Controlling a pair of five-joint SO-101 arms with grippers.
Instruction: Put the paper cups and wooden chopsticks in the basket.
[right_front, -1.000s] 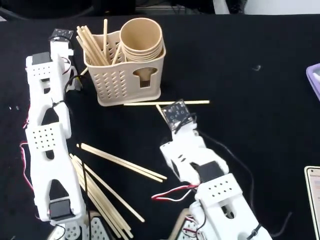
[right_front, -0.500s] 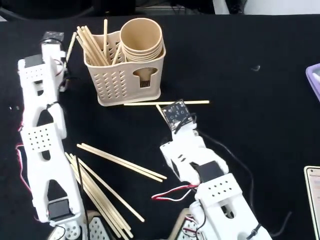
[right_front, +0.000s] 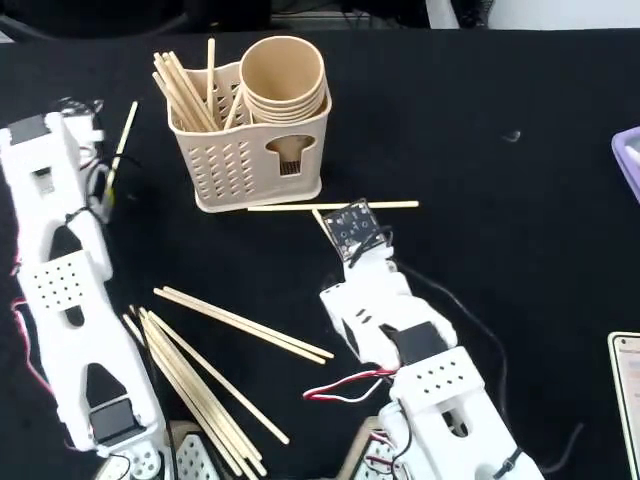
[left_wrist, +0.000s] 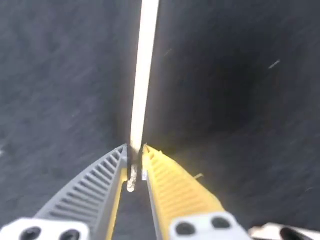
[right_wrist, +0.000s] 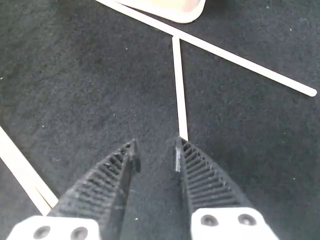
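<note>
The beige basket (right_front: 250, 155) stands at the back of the table with a stack of paper cups (right_front: 285, 75) and several wooden chopsticks (right_front: 185, 90) in it. To its left, my left gripper (left_wrist: 134, 150) is shut on the end of one chopstick (left_wrist: 142, 75), which the high view shows as a slanted chopstick (right_front: 122, 140) off the basket's left side. My right gripper (right_wrist: 156, 147) hangs open just above the cloth in front of the basket. The near end of a short chopstick (right_wrist: 178, 85) lies by one fingertip. A long chopstick (right_wrist: 225, 57) lies crosswise beyond it, along the basket's base.
More chopsticks lie loose on the black cloth: a pair (right_front: 240, 325) in the middle and a bundle (right_front: 200, 390) near the left arm's base. A purple object (right_front: 628, 155) and a card (right_front: 628, 380) sit at the right edge.
The left arm has swung left, away from the basket, carrying its chopstick along. The right arm has kept still.
</note>
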